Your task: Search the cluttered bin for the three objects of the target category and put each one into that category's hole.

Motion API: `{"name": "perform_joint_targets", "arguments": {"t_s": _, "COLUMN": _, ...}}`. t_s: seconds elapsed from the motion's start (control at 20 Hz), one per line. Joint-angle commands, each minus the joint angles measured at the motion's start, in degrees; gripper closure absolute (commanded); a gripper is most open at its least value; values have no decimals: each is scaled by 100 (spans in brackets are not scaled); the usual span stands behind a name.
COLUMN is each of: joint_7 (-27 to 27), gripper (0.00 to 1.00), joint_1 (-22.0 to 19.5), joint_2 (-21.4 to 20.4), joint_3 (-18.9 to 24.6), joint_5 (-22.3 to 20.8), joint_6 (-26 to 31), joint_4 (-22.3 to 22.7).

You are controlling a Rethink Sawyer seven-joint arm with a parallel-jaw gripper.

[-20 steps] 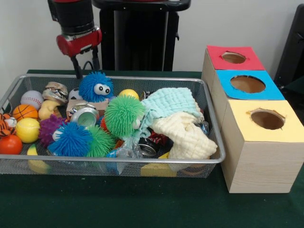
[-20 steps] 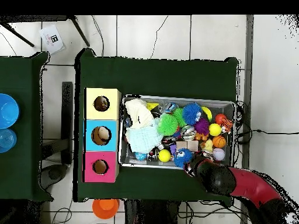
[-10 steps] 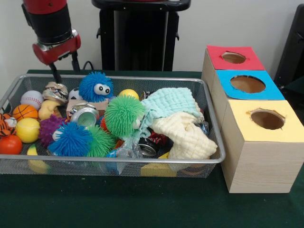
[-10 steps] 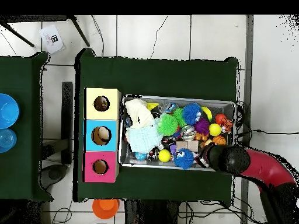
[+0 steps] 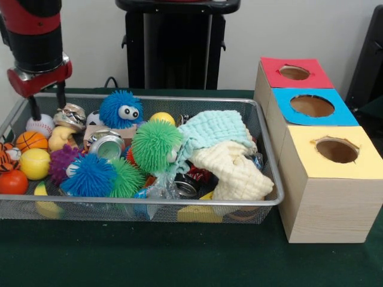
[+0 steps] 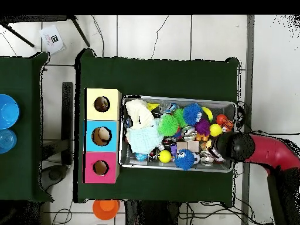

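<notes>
The gripper (image 5: 48, 101) hangs over the bin's (image 5: 179, 203) left end, its two dark fingers (image 5: 35, 109) spread apart with nothing between them, right above the baseball (image 5: 39, 124). Just right of the baseball lies a crushed can (image 5: 72, 115), and below it an orange basketball (image 5: 31, 141), a yellow ball (image 5: 35, 163) and a red ball (image 5: 12, 181). Toward the bin's middle sit a blue fuzzy toy (image 5: 120, 109) with eyes, another can (image 5: 108, 145) and a green fuzzy ball (image 5: 156, 145). A teal cloth (image 5: 215, 128) and a cream cloth (image 5: 233, 170) fill the bin's right end. Right of the bin stand three boxes, their holes ringed red (image 5: 294, 72), blue (image 5: 312, 106) and yellow (image 5: 337, 150).
</notes>
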Motion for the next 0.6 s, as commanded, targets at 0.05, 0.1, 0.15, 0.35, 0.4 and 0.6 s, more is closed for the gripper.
{"name": "perform_joint_targets", "arguments": {"t_s": 0.05, "joint_7": -222, "gripper": 0, "joint_1": 65, "joint_2": 407, "joint_3": -88, "joint_5": -507, "joint_6": 225, "joint_4": -748}}
{"name": "perform_joint_targets", "arguments": {"t_s": 0.1, "joint_7": -179, "gripper": 0, "joint_1": 76, "joint_2": 441, "joint_3": -95, "joint_5": -532, "joint_6": 187, "joint_4": -773}}
{"name": "perform_joint_targets", "arguments": {"t_s": 0.15, "joint_7": -156, "gripper": 0, "joint_1": 79, "joint_2": 449, "joint_3": -97, "joint_5": -537, "joint_6": 183, "joint_4": -767}}
{"name": "perform_joint_targets", "arguments": {"t_s": 0.35, "joint_7": -13, "gripper": 0, "joint_1": 186, "joint_2": 549, "joint_3": -279, "joint_5": -708, "joint_6": 292, "joint_4": -809}}
{"name": "perform_joint_targets", "arguments": {"t_s": 0.4, "joint_7": 11, "gripper": 0, "joint_1": 201, "joint_2": 581, "joint_3": -319, "joint_5": -729, "joint_6": 305, "joint_4": -797}}
{"name": "perform_joint_targets", "arguments": {"t_s": 0.6, "joint_7": 58, "gripper": 0, "joint_1": 273, "joint_2": 709, "joint_3": -444, "joint_5": -791, "joint_6": 370, "joint_4": -760}}
